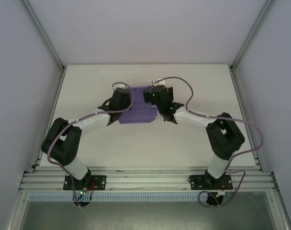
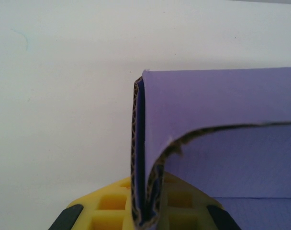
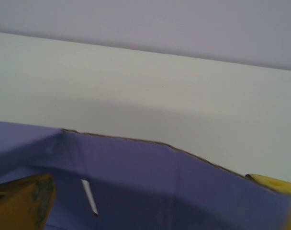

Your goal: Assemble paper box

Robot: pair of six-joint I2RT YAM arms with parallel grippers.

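Jaws of the left gripper [image 2: 145, 213] clamp the folded left wall of the lavender corrugated paper box [image 1: 138, 115], while the right gripper [image 3: 150, 196] is spread wide at its right wall.

Soft, even light is falling; the box [image 3: 184, 182] is casting a faint shadow on the table [image 3: 207, 81], and near edges are blurring.

Setting: robotics lab test cell. White table [image 1: 184, 146] boxed in by plain white panels [image 1: 145, 28] on an aluminium-profile frame [image 1: 43, 32]. Two arm bases [image 1: 84, 182] bolted to a slotted rail [image 1: 145, 179] at the table's near edge.
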